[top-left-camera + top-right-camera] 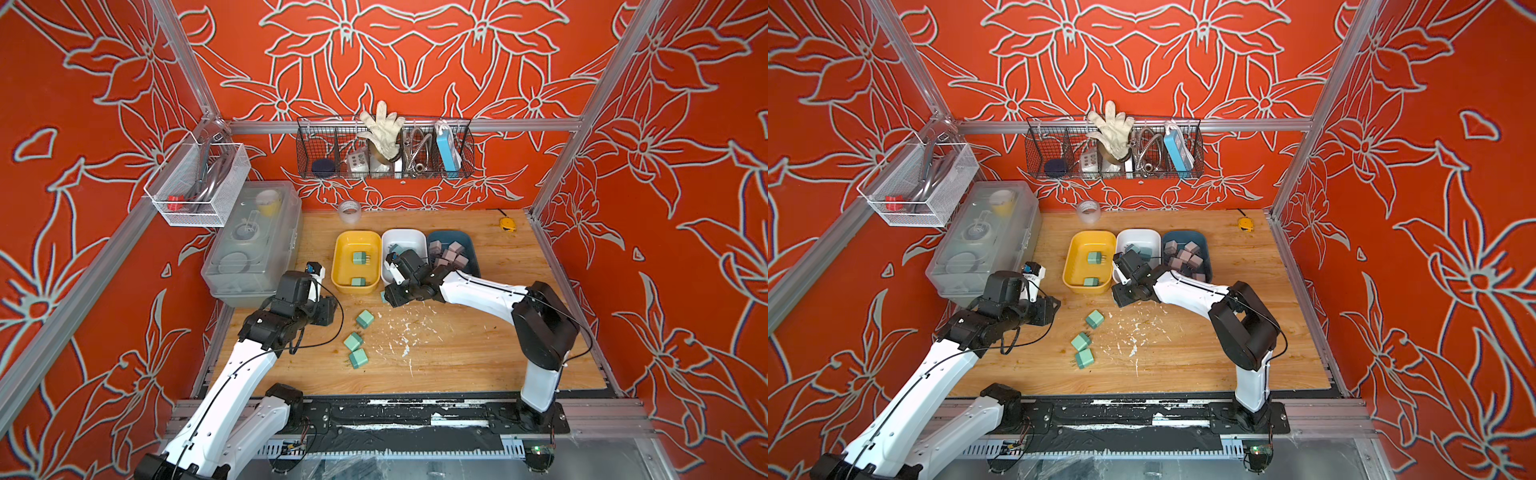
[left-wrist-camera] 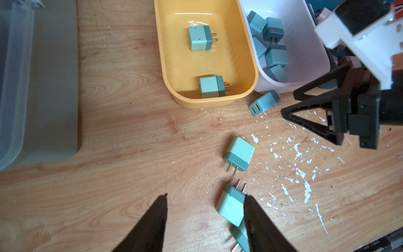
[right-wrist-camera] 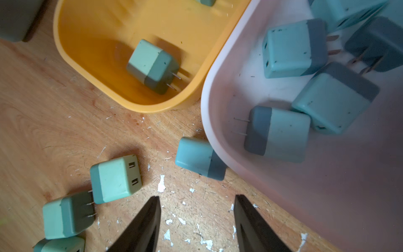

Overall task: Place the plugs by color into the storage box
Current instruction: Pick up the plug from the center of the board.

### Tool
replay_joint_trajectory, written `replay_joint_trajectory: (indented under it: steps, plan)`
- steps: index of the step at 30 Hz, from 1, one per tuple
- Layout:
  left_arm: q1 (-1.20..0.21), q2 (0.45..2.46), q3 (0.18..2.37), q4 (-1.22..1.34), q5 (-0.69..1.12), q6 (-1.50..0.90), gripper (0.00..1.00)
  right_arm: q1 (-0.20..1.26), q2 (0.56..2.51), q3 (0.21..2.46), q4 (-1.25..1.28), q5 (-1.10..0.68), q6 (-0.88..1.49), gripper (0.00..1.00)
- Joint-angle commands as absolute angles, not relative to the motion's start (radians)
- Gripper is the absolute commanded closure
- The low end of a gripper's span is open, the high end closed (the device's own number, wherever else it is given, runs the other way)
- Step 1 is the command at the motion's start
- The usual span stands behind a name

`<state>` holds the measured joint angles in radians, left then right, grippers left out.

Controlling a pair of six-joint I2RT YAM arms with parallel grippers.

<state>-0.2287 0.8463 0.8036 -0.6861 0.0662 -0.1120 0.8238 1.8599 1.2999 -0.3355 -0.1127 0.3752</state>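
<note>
Three storage box trays stand in a row: yellow [image 1: 356, 233], white [image 1: 405, 233] and dark blue [image 1: 451, 235]. Two mint green plugs [image 1: 358, 257] lie in the yellow one, several teal plugs [image 2: 270, 43] in the white, several mauve plugs [image 1: 451, 253] in the blue. Three mint plugs [image 1: 365, 319] lie loose on the table. None of them is beside a finger of my open, empty left gripper [image 2: 206, 196], which is well above the table. A teal plug [image 3: 199, 158] leans on the white tray's front corner, just ahead of my open right gripper [image 3: 196, 197].
A translucent lidded box [image 1: 253, 241] stands at the table's left edge. A tape roll [image 1: 349, 211] and a yellow tape measure [image 1: 507, 224] lie near the back wall. Wire baskets [image 1: 384, 147] hang above. White flecks dot the wood.
</note>
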Motion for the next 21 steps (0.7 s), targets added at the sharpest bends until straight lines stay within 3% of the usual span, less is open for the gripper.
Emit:
replay_joint_trajectory:
  steps: [1,21]
  plan:
    - [-0.222,0.833,0.792,-0.675,0.078,-0.11,0.43,0.833,1.883,1.316,-0.331,-0.061,0.391,0.41]
    - [-0.223,0.839,0.793,-0.668,0.103,-0.114,0.43,0.87,2.031,1.45,-0.363,0.029,0.365,0.4]
